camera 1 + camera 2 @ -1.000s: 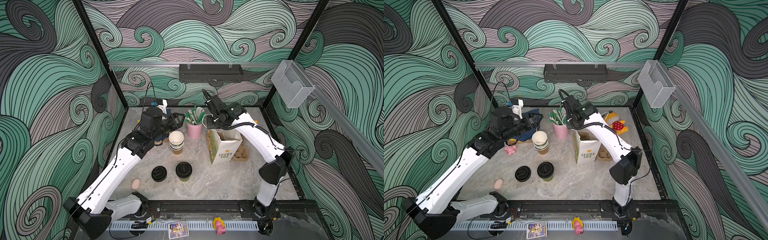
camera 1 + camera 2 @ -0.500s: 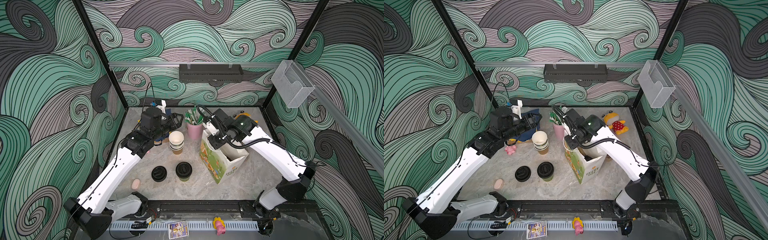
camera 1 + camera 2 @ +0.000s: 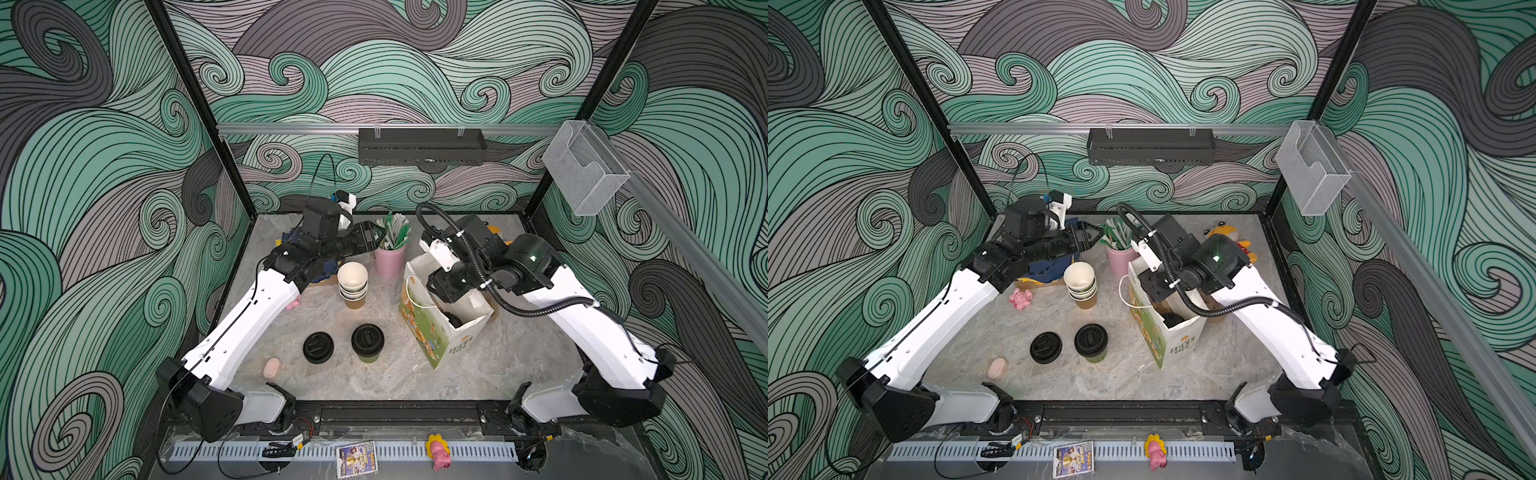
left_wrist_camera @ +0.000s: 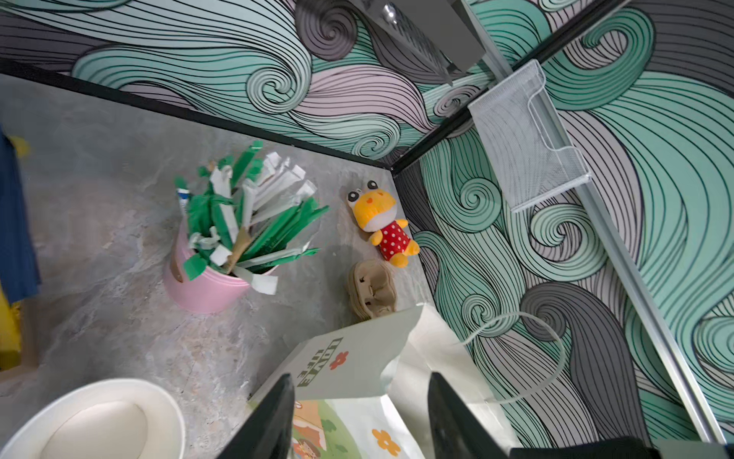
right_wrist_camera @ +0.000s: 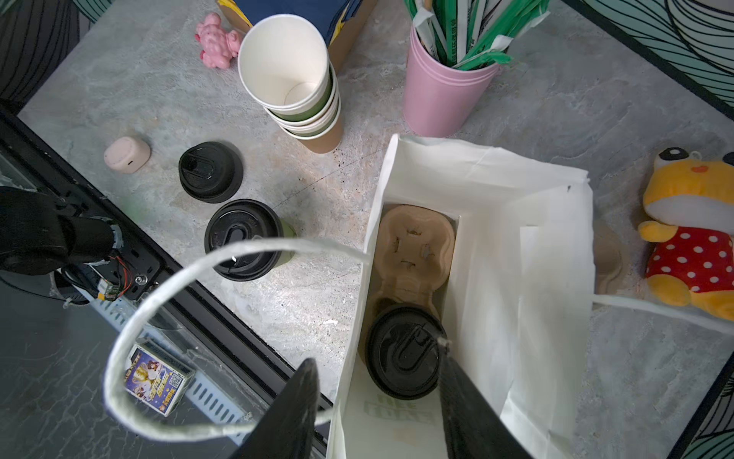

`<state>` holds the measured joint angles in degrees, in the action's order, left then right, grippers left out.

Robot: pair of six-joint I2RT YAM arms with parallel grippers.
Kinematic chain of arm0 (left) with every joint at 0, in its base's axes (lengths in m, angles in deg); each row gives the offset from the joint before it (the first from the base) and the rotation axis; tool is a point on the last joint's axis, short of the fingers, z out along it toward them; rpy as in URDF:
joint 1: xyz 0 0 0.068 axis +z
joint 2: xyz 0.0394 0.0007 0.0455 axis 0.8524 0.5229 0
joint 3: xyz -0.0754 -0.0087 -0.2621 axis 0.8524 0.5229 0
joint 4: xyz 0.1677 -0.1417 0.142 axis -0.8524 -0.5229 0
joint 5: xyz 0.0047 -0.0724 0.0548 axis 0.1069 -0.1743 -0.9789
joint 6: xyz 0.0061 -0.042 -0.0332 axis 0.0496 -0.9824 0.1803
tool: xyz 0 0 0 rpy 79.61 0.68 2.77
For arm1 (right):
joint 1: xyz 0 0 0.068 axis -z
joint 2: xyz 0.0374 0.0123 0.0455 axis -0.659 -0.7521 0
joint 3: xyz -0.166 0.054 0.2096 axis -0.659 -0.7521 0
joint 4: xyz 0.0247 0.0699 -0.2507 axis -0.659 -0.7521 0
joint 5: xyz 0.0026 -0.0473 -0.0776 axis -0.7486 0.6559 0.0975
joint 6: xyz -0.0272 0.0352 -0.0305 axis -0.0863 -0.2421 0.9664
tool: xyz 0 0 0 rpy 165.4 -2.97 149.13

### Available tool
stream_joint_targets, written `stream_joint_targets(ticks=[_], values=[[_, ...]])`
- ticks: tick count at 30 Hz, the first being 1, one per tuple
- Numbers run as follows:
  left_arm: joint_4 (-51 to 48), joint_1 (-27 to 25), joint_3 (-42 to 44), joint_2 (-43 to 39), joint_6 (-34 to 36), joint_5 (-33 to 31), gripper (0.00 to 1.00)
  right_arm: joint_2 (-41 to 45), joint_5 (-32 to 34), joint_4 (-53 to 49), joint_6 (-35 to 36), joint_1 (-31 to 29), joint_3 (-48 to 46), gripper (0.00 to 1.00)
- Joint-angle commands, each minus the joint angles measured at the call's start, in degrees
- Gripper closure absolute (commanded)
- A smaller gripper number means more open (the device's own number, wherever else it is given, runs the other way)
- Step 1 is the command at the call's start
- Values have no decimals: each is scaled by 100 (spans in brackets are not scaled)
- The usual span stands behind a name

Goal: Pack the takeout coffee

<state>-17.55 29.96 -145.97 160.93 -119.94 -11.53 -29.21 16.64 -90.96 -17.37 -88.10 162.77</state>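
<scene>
I've got my right gripper (image 5: 376, 353) hanging over the mouth of the paper bag (image 5: 496, 222), jaws released and wide apart, nothing pinched. The bag's near wall runs up between them: one finger outside the bag, the other inside. The packed cup (image 5: 405, 351), black lid on, sits just under the inside finger, down in the bag, seated in the nearest pocket of the pulp carrier (image 5: 417, 242); the carrier's other pocket, further ahead of the jaws, shows bare pulp. The bag's rope handle (image 5: 238, 247) loops out past the outside finger. The second cup (image 5: 242, 238), lid on, olive side just showing, stands on the table (image 5: 302, 302) outside the bag, ahead of the outside finger and apart from it. A loose lid (image 5: 209, 171) lies just beside it, further from the jaws. Beyond those stand the stack of open cups (image 5: 294, 79) and the pink cup of straws (image 5: 441, 95). My left gripper (image 4: 360, 377) hangs in the air, jaws released too, nothing in them; the bag's top edge shows through the gap, well beyond the fingertips
</scene>
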Motion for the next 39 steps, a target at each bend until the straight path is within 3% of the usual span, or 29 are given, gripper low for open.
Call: stream_joint_targets(ticks=[1, 5, 11, 13, 19, 23, 27, 39], values=[[-278, 0, -538, 309, 570, 834, 43, 225, 79, -459, -665, -15, 115, 49], [-917, -153, -1329, 966, 1238, 1049, 42, 690, 503, -735, -2560, -17, 107, 51], [-1351, -550, -1867, 1527, 2002, 756, 36, 1592, 887, -1776, -5670, -15, -409, 53], [-1534, -693, -2061, 1728, 2301, 648, 35, 1890, 806, -1775, -6240, -15, -732, 52], [-1881, -810, -2348, 2215, 3167, 524, 29, 1954, 763, -1795, -6493, -13, -986, 44], [-1917, -828, -2437, 2450, 3334, 565, 30, 1735, 535, -1782, -6432, -15, -1057, 40], [-1978, -879, -2555, 2673, 3420, 599, 44, 1614, 609, -1786, -6500, -15, -1056, 38], [-2043, -981, -2676, 2810, 3471, 532, 83, 1314, 712, -1784, -7608, -15, -1411, 39]])
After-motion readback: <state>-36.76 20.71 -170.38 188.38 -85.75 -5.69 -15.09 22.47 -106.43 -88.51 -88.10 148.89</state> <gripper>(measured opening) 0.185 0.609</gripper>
